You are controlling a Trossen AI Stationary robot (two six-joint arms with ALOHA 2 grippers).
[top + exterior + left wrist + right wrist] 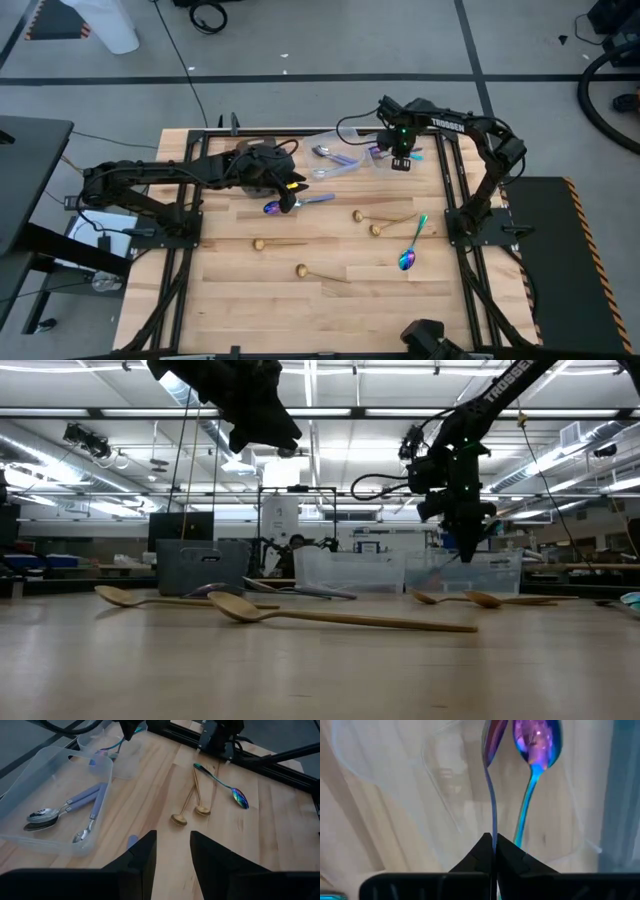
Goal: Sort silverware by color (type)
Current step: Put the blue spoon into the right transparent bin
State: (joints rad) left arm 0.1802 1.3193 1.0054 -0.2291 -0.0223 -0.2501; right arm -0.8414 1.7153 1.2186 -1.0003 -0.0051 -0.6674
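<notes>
My right gripper (493, 845) points down into a small clear container (372, 157) at the far right, shut on an iridescent spoon (490, 750). A second iridescent spoon (536, 750) lies flat in that container. My left gripper (172, 855) hangs open above the table's middle left, nothing between its fingers; a blue-purple spoon (272, 207) lies on the wood below it. Gold spoons (258, 243) (300, 270) (357, 215) and another iridescent spoon (410, 250) lie flat on the table. Silver spoons (55, 815) lie in a second clear container (30, 780). My right gripper pinches the iridescent spoon's thin handle (493, 822) between its two fingertips, coming from above and pointing down. The handle shows edge-on and runs out from the tips to the bowl (492, 732). Whether the spoon rests on the container's floor, I cannot tell.
The two clear containers (350, 570) (465, 572) stand side by side at the table's far edge. Black frame rails (455, 190) run along the table's sides. Bare wood (240, 300) lies toward the near edge. Two gold spoons (187, 810) lie close together right of centre.
</notes>
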